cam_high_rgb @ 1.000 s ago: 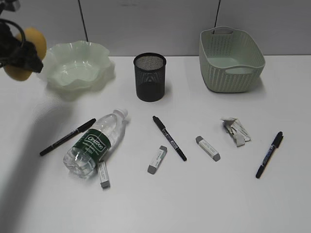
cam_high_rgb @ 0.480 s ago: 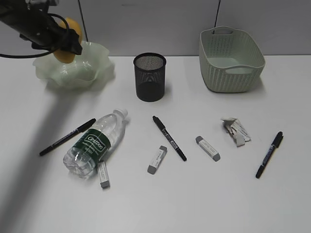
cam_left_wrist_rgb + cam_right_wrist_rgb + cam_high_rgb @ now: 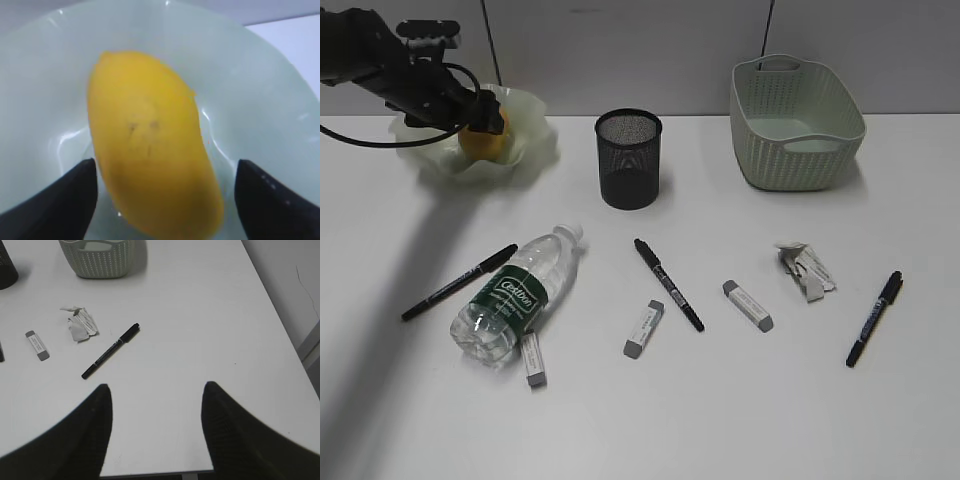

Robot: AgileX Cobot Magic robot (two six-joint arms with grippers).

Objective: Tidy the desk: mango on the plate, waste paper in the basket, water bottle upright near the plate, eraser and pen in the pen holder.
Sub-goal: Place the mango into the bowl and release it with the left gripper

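The yellow mango point(image 3: 480, 143) lies inside the wavy green plate point(image 3: 525, 125) at the back left. My left gripper point(image 3: 483, 118) hangs over it, open; in the left wrist view its fingers flank the mango point(image 3: 150, 145) with a gap on the right side. The water bottle point(image 3: 515, 295) lies on its side. Three pens point(image 3: 458, 282) point(image 3: 668, 284) point(image 3: 875, 318) and three erasers point(image 3: 644, 328) point(image 3: 748, 305) point(image 3: 532, 358) lie on the desk. The waste paper point(image 3: 805, 268) sits right of centre. My right gripper point(image 3: 156, 410) is open and holds nothing.
The black mesh pen holder point(image 3: 629, 158) stands at the back centre, and the woven green basket point(image 3: 796, 125) at the back right. In the right wrist view the desk's front edge point(image 3: 155, 473) lies just below the right gripper's fingers.
My left arm carried the mango from the far left over the plate and lowered it in. The jaws have widened off the fruit. The right arm has not moved.
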